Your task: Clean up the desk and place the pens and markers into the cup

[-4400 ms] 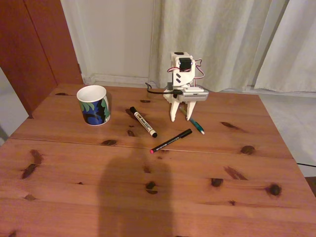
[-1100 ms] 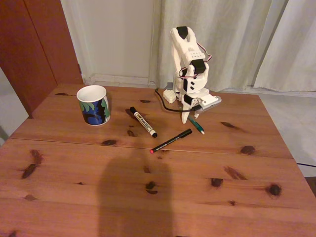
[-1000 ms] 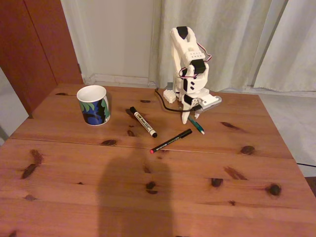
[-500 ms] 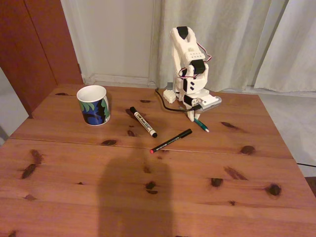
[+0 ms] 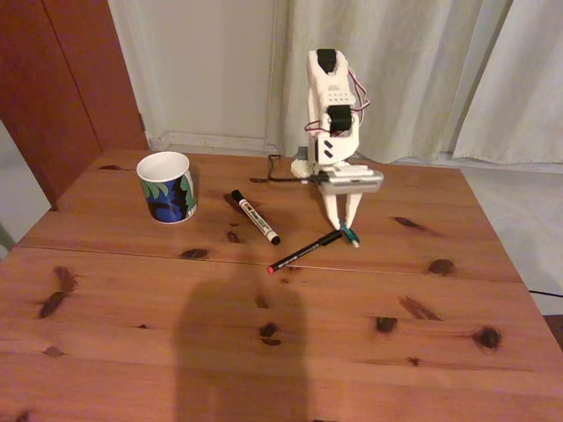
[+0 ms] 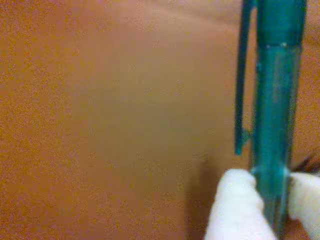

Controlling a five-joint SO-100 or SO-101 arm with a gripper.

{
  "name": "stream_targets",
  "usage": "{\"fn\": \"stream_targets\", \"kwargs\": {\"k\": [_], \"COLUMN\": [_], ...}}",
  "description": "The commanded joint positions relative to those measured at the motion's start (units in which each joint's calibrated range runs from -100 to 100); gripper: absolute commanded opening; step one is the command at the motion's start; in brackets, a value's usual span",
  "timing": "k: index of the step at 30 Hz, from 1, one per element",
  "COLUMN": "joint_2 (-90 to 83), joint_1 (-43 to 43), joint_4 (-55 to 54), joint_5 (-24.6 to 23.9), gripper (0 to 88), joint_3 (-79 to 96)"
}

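White arm stands upright right of the cup (image 5: 167,187), wrist bent down; I see my gripper (image 5: 347,225) pinching the teal-green pen (image 6: 272,125) low over the desk (image 5: 264,334), beyond the black pen (image 5: 305,251).

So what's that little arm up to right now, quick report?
End effector shut on teal pen, down at the desk. White marker and black pen lie loose. Cup empty-looking, path to it open.
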Motion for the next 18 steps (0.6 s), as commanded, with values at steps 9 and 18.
{"fn": "stream_targets", "kwargs": {"k": [9, 18], "joint_2": [-3.98, -3.07], "joint_1": [8.67, 18.00], "joint_4": [-30.05, -48.63], "joint_5": [-7.99, -10.67], "gripper": [0.8, 0.8], "joint_3": [-2.72, -2.81]}}
